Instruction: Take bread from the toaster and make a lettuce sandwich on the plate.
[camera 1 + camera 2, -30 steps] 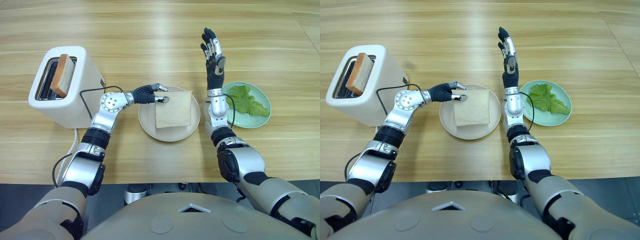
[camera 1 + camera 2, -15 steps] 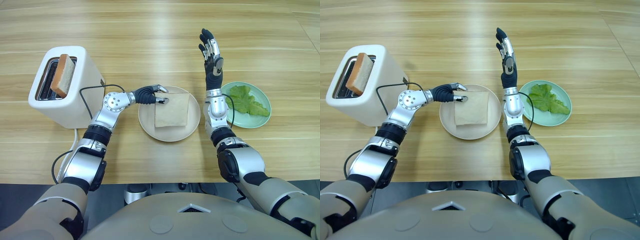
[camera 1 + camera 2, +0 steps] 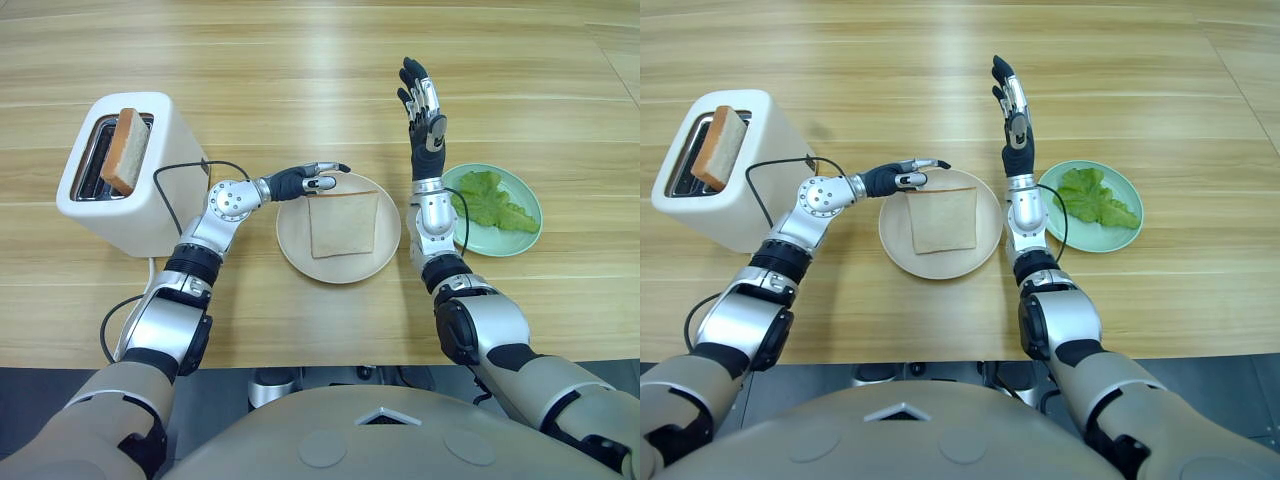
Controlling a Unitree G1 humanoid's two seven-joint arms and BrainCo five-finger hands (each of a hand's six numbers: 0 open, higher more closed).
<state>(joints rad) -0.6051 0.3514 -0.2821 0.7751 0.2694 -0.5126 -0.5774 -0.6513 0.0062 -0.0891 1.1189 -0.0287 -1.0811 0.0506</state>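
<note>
**One slice over the plate, one in the toaster, both hands empty**

I take the beige plate point(image 3: 297, 245) as the middle of the dial, with 12 o'clock pointing away from the robot across the wooden table point(image 3: 250, 60).

A slice of bread point(image 3: 343, 224) is tilted over this plate, its far edge still raised, a little toward the 1 o'clock side, with bare plate around it. The left hand point(image 3: 310, 180) hangs at about 11 o'clock, over the rim of the plate. Its fingers are stretched out toward 3 o'clock and nothing is between them. It is just beside the corner of the slice, but no fingertip touches the bread; I cannot tell whether one touches the rim.

The white toaster point(image 3: 125, 200) stands at about 9 to 10 o'clock, well apart from the plate. A second slice point(image 3: 127, 150) sticks out of one slot, tilted. Its lower part is hidden inside the slot. A white cable point(image 3: 151, 278) leaves the toaster toward 6 o'clock and goes out of sight behind the left arm.

The right hand point(image 3: 425, 105) is raised at about 1 o'clock, fingers straight and spread toward 12 o'clock, holding nothing.

At 3 o'clock is a green plate point(image 3: 500, 245) with a leaf of lettuce point(image 3: 490, 200) on it. The right forearm covers the near-left edge of this plate, so there its rim cannot be seen.
</note>
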